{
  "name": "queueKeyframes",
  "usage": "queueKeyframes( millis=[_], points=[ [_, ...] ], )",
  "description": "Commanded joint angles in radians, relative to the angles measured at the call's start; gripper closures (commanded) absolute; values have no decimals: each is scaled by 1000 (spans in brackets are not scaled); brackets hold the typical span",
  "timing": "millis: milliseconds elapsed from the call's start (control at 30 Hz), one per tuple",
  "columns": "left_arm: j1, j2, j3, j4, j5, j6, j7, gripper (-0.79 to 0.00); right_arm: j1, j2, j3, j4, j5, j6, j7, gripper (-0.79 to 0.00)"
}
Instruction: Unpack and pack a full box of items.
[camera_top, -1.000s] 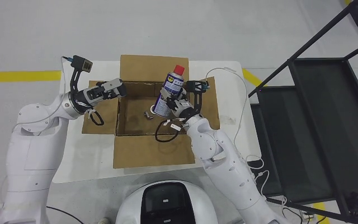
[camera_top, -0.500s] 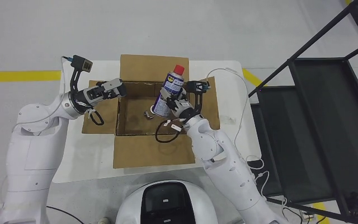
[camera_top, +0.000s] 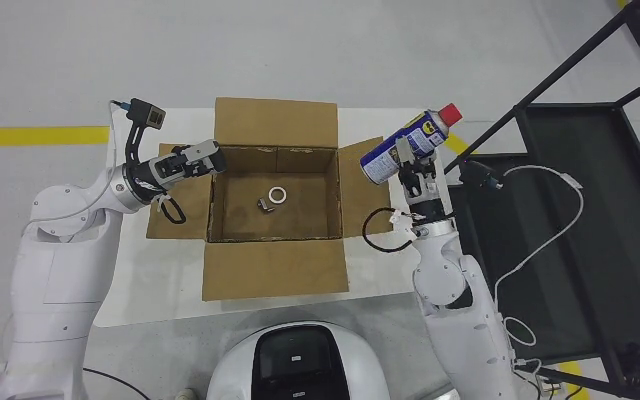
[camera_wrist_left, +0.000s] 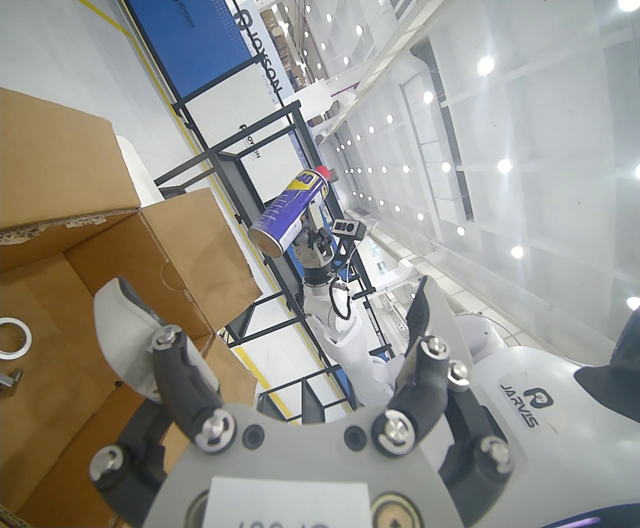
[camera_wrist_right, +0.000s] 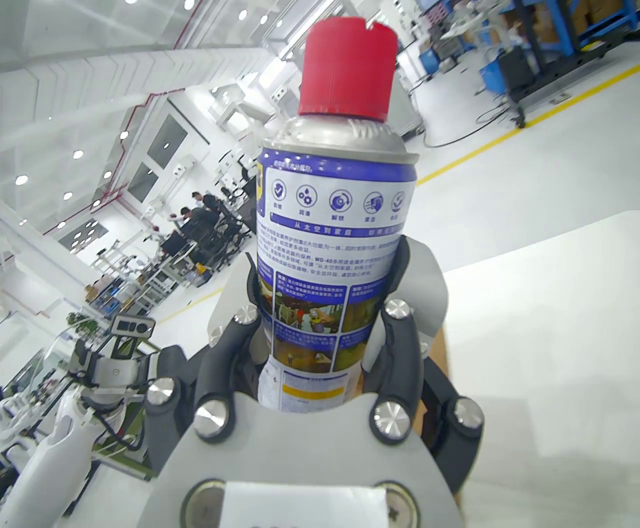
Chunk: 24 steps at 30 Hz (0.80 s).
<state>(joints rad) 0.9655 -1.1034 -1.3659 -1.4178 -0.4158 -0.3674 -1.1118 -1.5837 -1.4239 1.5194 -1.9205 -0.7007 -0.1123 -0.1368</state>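
1 spray can (camera_top: 410, 148) aslant, cap (camera_top: 450, 111) rt-fwd

Brown cardboard box (camera_top: 275, 268), upright, flaps open. Blue spray can (camera_top: 405, 150) with a red cap, tilted, in the air beyond the box's right flap, clamped in the right gripper (camera_top: 412, 170). On the box floor: white ring (camera_top: 279, 196), with a small metal part (camera_top: 266, 206) just beside it.
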Motion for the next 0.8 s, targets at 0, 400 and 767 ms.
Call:
queueKeyframes(
  millis=[0,400,767],
  points=[
    [0,0,0,0,0,0,0,-785,-4,3,33,17,-20,10,-20,0],
    [0,0,0,0,0,0,0,-785,8,11,99,152,-116,-14,-139,0],
    [0,0,0,0,0,0,0,-785,13,11,103,161,-136,4,-142,0]
  ],
)
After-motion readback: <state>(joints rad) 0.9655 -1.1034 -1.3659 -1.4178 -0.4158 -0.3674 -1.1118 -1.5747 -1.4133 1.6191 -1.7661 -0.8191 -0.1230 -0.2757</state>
